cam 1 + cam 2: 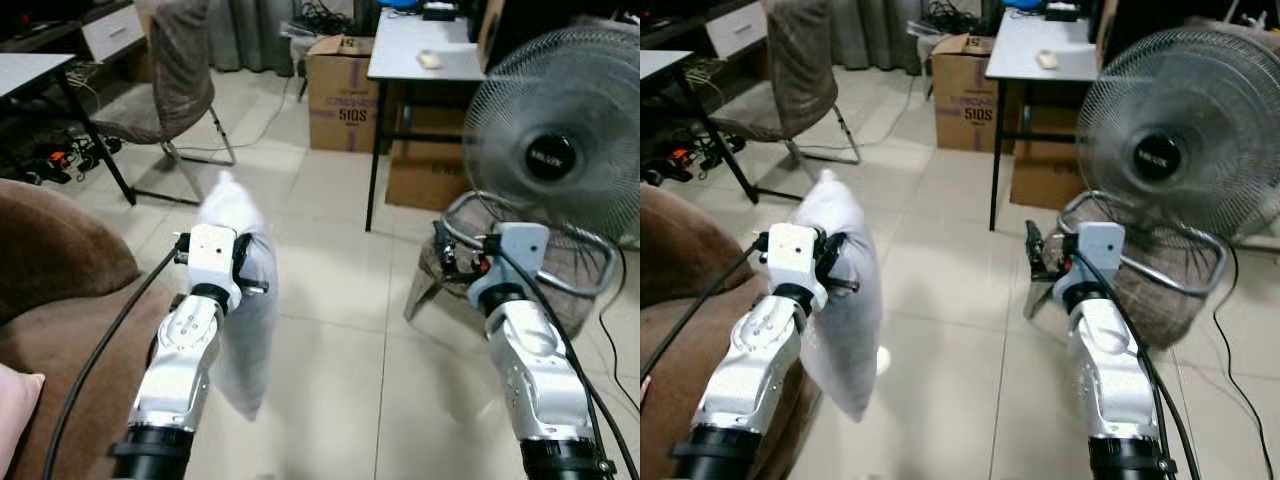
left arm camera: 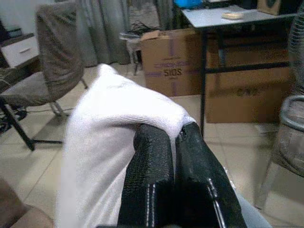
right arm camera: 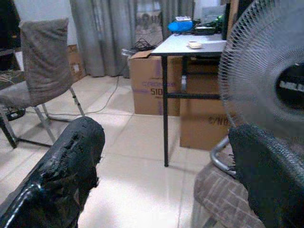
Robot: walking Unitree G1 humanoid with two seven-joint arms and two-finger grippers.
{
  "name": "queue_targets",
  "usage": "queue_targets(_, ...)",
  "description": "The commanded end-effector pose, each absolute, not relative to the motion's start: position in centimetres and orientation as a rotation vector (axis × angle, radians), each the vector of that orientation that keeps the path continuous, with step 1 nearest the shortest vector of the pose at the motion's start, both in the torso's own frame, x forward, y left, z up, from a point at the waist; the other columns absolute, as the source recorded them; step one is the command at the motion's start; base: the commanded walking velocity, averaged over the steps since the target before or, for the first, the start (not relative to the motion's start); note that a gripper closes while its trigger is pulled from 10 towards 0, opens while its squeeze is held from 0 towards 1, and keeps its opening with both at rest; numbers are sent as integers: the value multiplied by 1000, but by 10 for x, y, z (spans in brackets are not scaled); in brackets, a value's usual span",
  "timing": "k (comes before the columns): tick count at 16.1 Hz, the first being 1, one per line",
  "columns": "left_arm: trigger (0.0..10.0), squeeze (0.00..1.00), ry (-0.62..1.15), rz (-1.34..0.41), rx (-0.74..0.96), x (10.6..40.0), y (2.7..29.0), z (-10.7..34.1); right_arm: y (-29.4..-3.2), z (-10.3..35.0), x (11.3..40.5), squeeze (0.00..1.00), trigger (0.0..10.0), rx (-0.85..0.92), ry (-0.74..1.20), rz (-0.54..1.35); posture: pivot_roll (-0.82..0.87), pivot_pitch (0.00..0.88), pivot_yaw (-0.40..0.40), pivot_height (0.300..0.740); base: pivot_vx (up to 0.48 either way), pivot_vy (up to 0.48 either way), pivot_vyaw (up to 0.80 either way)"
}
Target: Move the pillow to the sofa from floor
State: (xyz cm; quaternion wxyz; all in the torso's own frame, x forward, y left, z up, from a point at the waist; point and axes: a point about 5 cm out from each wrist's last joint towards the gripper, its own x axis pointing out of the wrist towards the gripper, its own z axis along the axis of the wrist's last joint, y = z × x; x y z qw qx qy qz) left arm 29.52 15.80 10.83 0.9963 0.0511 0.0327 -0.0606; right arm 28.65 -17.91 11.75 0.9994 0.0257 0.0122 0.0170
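A white pillow (image 1: pixel 240 300) hangs in the air above the tiled floor, held up by my left gripper (image 1: pixel 250 262), which is shut on its upper edge. In the left wrist view the two black fingers (image 2: pixel 152 161) pinch a fold of the pillow (image 2: pixel 104 142). The brown sofa (image 1: pixel 60 300) lies at the left, beside and below the pillow. My right gripper (image 1: pixel 445 255) is raised at the right, open with nothing between its fingers (image 3: pixel 66 171).
A large standing fan (image 1: pixel 565 150) and a chair with a metal frame (image 1: pixel 560 270) stand at the right. A grey chair (image 1: pixel 170 80), cardboard boxes (image 1: pixel 345 95) and a grey desk (image 1: pixel 420 50) are farther back. A pink cushion (image 1: pixel 15 410) lies on the sofa.
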Motion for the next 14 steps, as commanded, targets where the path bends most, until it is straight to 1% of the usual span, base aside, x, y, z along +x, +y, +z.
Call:
queue_targets(1, 10000, 0, 0, -107, 118, 299, 165, 124, -169, 123, 289, 0, 10000, 58, 5, 62, -32, 0, 56, 740, 375, 0, 0)
queue_targets(14, 10000, 0, -4, -107, 114, 300, 163, 125, -169, 124, 290, 0, 10000, 43, 5, 71, -32, 0, 52, 740, 378, 0, 0)
